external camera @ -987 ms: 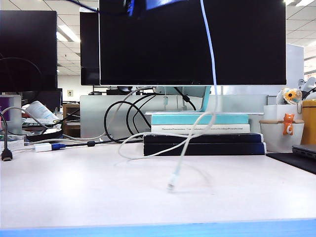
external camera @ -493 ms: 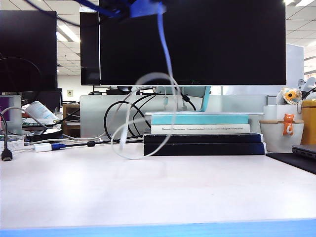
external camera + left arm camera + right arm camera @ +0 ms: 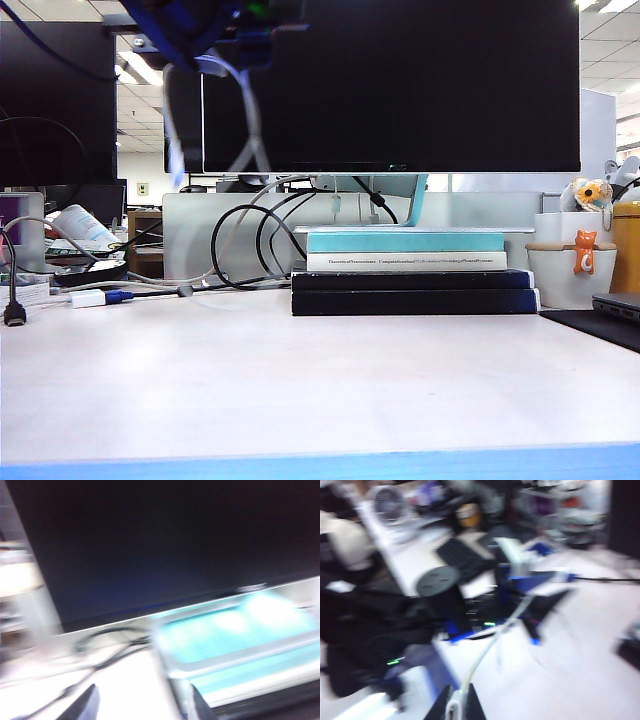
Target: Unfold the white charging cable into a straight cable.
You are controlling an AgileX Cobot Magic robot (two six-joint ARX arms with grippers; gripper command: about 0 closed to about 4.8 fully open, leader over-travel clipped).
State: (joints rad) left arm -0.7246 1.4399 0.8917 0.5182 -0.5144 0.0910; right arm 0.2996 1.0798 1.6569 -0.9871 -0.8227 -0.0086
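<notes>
Thin white flexible charging cable point(image 3: 492, 642): light, limp, hanging above the surface point(image 3: 320, 380). Right gripper point(image 3: 455, 711) jaws are clamping one end; left gripper point(image 3: 532, 617) jaws are partly open.

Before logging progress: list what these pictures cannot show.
Cable: exterior view, motion-blurred; ends not discernible.
Left gripper, facing the monitor: left wrist view blurred; grip unclear.
Right gripper, above the table, shut on cable: fingertips cut by right wrist view's edge.

Matt white table point(image 3: 300, 390); monitor point(image 3: 400, 90) seemingly glossy.
</notes>
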